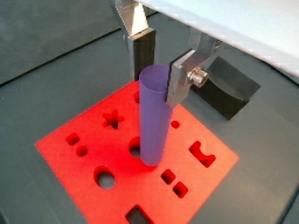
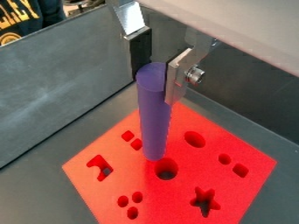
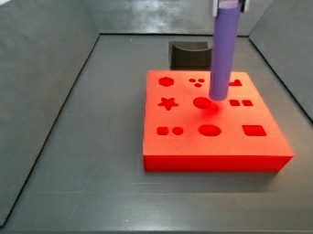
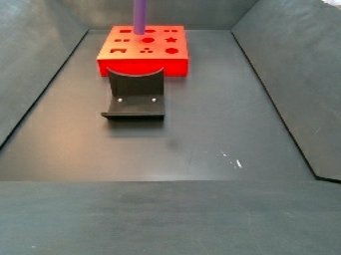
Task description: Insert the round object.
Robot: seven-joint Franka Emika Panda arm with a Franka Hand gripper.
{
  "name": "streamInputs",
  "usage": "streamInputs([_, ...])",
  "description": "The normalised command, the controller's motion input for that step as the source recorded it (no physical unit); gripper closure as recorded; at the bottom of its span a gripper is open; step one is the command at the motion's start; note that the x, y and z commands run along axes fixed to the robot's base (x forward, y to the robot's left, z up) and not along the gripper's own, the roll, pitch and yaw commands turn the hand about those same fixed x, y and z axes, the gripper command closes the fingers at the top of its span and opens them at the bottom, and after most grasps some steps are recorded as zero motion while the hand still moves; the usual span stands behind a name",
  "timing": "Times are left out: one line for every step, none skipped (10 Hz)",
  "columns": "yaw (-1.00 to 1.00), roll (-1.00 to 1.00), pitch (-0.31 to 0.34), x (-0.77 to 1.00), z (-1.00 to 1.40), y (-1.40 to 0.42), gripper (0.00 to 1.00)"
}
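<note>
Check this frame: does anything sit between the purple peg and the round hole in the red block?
Nothing visible does. The hand holds the purple peg upright over the red block, its lower end at the round hole; the dark grey block sits aside.

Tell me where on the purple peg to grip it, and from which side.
Grip the purple peg at its top end, coming from above with a flat finger on each side of the shaft. It stands upright over the red block, so only its top is free. The claw sits there already.

Hand (image 1: 158, 66) over red block (image 3: 218, 146) — fixture (image 4: 135, 98) well apart
</note>
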Motion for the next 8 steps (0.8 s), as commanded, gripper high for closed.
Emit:
streamInputs([-0.18, 0.13, 0.0, -0.44, -0.07, 0.0, 1.0])
streamInputs([-0.2, 0.07, 0.0, -0.36, -0.07, 0.0, 1.0])
streamInputs([-0.03, 0.01, 0.0, 0.0, -0.14, 0.0, 1.0])
streamInputs([0.0, 0.03, 0.0, 0.23, -0.19, 0.0, 1.0])
streamInputs([0.0, 0.01, 0.0, 0.25, -0.17, 0.0, 1.0])
streamInputs([0.0, 0.0, 0.0, 0.21, -0.14, 0.0, 1.0])
streamInputs([0.0, 0.03, 0.0, 0.0, -0.17, 0.0, 1.0])
streamInputs([-0.1, 0.02, 0.0, -0.16, -0.12, 0.0, 1.0])
